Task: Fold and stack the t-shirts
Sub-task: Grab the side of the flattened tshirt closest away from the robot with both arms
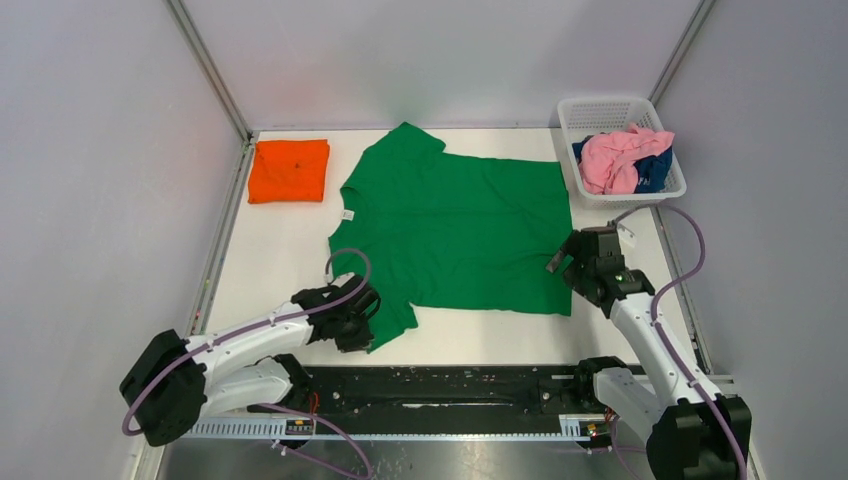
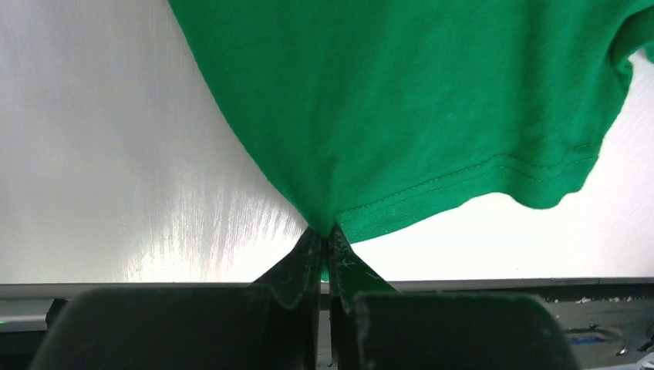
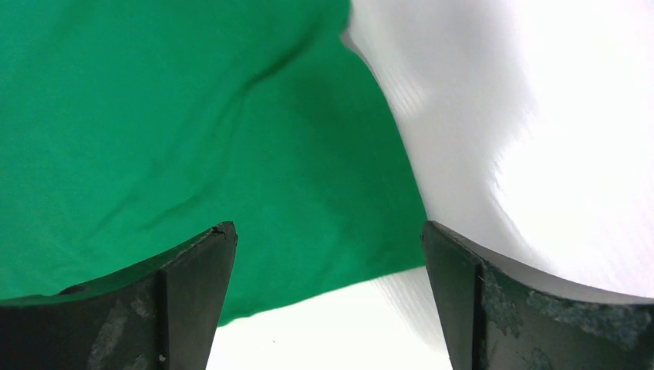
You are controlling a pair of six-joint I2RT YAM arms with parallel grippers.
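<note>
Left gripper [image 2: 322, 230] low, pinched closed on green t-shirt [image 2: 401, 100], right gripper [image 3: 326, 227] spread wide, arm reaching forward.

A white lattice basket [image 1: 603, 110] stands at the far right corner of the white table [image 1: 270, 262]. A black rail [image 1: 450, 388] runs along the near edge, with pale grey walls [image 1: 90, 150] on three sides.

Top view overhead, facing down; wrist views close; all share green t-shirt [image 1: 460, 235].
</note>
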